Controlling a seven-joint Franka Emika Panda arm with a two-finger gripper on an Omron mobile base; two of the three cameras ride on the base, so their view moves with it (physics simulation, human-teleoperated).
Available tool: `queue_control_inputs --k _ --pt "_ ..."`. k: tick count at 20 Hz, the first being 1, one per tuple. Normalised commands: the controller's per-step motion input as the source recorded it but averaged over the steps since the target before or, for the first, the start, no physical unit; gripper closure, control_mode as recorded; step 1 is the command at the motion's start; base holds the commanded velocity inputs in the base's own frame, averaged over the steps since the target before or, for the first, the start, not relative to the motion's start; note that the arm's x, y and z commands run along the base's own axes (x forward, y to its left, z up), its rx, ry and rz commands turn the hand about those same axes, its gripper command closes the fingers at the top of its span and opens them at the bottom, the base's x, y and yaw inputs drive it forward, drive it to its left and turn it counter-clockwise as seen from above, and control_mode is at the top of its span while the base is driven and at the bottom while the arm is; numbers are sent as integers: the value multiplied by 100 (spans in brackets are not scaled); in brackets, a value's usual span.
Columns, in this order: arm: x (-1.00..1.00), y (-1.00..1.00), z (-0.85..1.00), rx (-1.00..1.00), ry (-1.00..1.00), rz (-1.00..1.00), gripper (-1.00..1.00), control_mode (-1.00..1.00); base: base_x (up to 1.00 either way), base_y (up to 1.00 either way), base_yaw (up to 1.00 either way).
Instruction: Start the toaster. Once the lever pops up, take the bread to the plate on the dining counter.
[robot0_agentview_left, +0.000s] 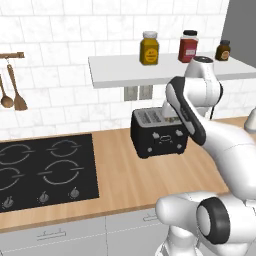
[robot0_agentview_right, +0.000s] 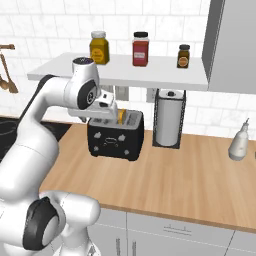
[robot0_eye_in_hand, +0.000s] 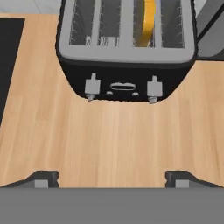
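At the left edge of the left base view two wooden spoons (robot0_agentview_left: 12, 90) hang on the tiled wall, and below them the black hob (robot0_agentview_left: 45, 170) lies set into the wooden table (robot0_agentview_left: 130, 185). Right of the hob, near the middle of that view, the black toaster (robot0_agentview_left: 159, 136) stands on the table, its front with the pale levers facing the camera. In the hand view the toaster (robot0_eye_in_hand: 126, 48) takes up the upper middle of the frame, and the bread (robot0_eye_in_hand: 147, 22) stands on edge in a slot right of centre, showing orange-yellow from this angle; it shows again as a yellow edge poking out of the toaster's top in the right base view (robot0_agentview_right: 121, 116). The gripper (robot0_eye_in_hand: 112, 177) hangs above the bare table in front of the toaster, its fingers (robot0_eye_in_hand: 43, 178) spread wide at the lower left and lower right of the hand view, holding nothing. Along the top of both base views a white shelf (robot0_agentview_right: 120, 72) carries three jars (robot0_agentview_right: 141, 48). Further right in the right base view a paper towel roll (robot0_agentview_right: 169, 124) stands just beside the toaster, and a pale bottle (robot0_agentview_right: 238, 142) sits near the right edge.
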Motion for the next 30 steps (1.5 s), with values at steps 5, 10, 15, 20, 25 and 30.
queue_control_inputs --k 5,10,15,20,25,30 --pt "6 -48 -10 0 0 0 -100 -100 0 0 0" --pt "3 -52 -27 0 0 0 -100 -100 0 0 0" --pt "10 -38 -31 0 0 0 -100 -100 0 0 0" --pt "23 -25 -31 0 0 0 -100 -100 0 0 0" --pt "25 -6 -35 0 0 0 -100 -100 0 0 0" --pt "32 0 -33 0 -1 0 -100 -100 0 0 0"
